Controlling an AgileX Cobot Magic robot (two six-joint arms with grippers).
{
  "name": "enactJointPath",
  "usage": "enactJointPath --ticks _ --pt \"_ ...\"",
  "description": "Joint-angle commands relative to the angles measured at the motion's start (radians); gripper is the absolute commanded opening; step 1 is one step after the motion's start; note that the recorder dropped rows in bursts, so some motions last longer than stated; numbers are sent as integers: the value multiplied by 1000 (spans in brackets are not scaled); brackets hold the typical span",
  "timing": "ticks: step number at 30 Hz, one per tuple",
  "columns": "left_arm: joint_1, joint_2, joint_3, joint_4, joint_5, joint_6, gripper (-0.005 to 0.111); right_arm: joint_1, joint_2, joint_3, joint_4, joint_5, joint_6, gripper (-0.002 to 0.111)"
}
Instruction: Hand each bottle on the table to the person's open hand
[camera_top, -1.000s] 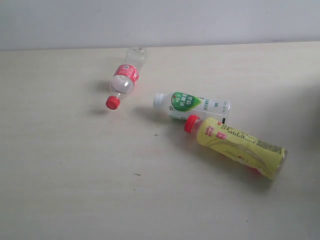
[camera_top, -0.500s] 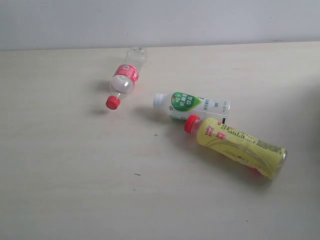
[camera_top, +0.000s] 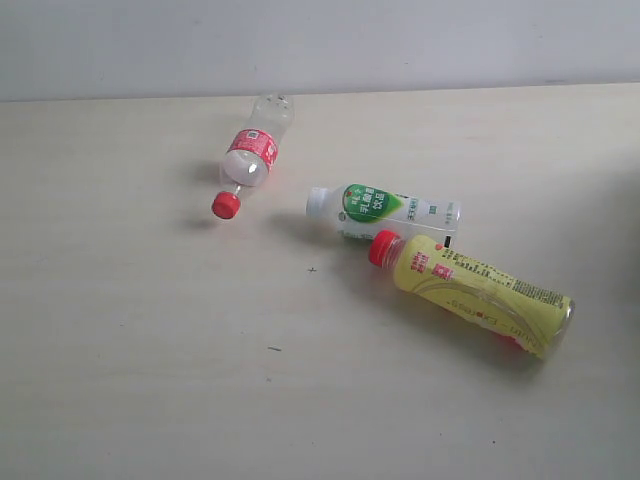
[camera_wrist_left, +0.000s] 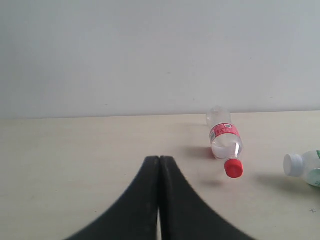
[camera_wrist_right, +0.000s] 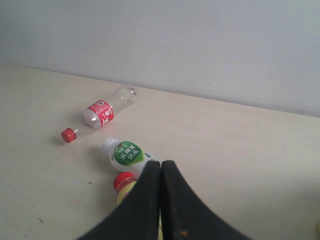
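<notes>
Neither claw holds anything: the left claw (camera_wrist_left: 159, 159) and the right claw (camera_wrist_right: 161, 163) are each pinched together, seemingly idle. The bottles lie toppled on the tabletop (camera_top: 140, 360). The yellow bottle (camera_top: 480, 292) is nearest, the white-green bottle (camera_top: 385, 210) just behind its cap, and the red-labelled clear bottle (camera_top: 255, 155) farthest, apart. No receiving hand shows.

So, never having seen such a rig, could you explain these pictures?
This is a two-armed robot. One picture is from a camera off the arms, overlooking the pale beige wooden table; no arm shows there. The other two are from wrist cameras: the black wedges are the left end effector and the right end effector, both shut, holding nothing. Lying on the table: a clear plastic bottle with red label and cap, a white-green plastic bottle and a yellow plastic bottle with red cap.
</notes>
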Motion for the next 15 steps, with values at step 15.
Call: enactJointPath --ticks 15 --pt "-6 -6 0 -5 -2 -7 0 -4 -4 6 -13 -2 -9 0"
